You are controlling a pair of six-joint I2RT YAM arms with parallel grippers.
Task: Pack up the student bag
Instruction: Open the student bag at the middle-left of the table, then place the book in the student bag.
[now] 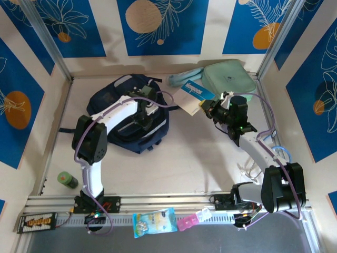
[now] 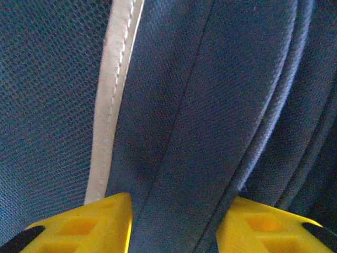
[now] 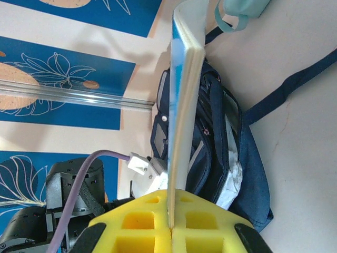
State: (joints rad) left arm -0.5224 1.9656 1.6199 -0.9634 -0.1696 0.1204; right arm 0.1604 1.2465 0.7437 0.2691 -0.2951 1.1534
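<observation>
The student bag (image 1: 126,113), a slumped navy backpack of coarse woven cloth, is laid flat on the smooth pale table (image 1: 184,163). A rounded fold of it, beside a stitched pale stripe (image 2: 113,95), is straddled by the left gripper (image 2: 179,211) and fills the gap between the blocky yellow fingers (image 2: 79,226). Whether it is truly pinched cannot be told. To the bag's right, a thin glossy book (image 3: 181,105) is clamped edgewise in the right gripper (image 3: 171,213). A soft, rounded mint case (image 1: 229,79) is seen farther right.

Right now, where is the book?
In the top view the book is right of centre, pinched in the right gripper, between the bag and the mint case.
</observation>
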